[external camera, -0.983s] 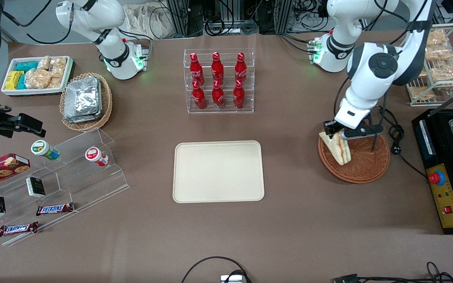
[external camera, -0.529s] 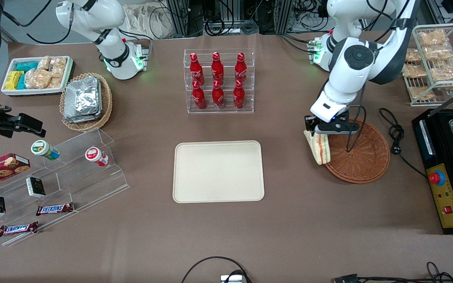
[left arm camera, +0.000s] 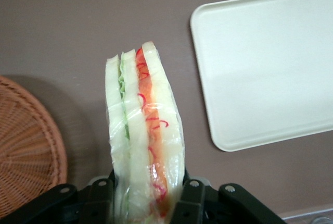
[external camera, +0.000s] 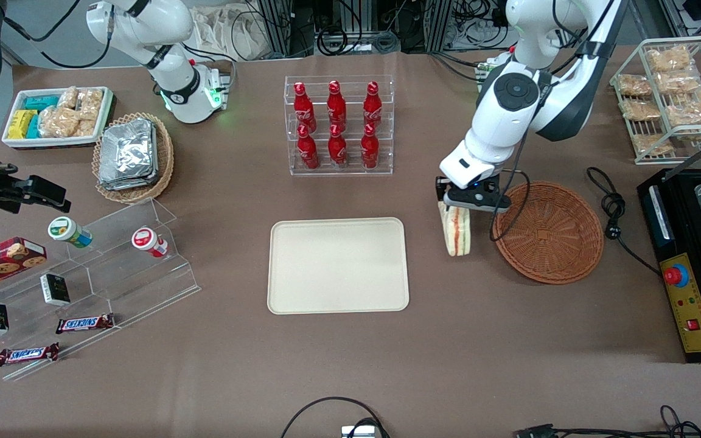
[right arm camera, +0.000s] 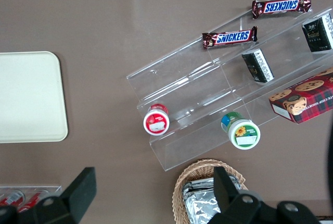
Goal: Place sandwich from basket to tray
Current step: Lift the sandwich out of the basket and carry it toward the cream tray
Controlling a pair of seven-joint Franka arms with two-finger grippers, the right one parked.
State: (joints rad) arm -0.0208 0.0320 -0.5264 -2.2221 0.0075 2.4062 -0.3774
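Between the round reddish-brown wicker basket (external camera: 547, 232) and the flat cream plastic tray (external camera: 338, 266), my gripper (external camera: 461, 204) hangs clenched on the triangular layered sandwich (external camera: 456, 232); held only at one end, it could slip before reaching the tray.

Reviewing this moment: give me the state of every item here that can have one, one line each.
gripper: shut on the sandwich, in the air between basket and tray.
sandwich: gripped, hanging, out of the basket, not yet over the tray.
basket: holds nothing.
tray: bare, flat on the table.
cola bottles: upright, capped, in the clear rack.
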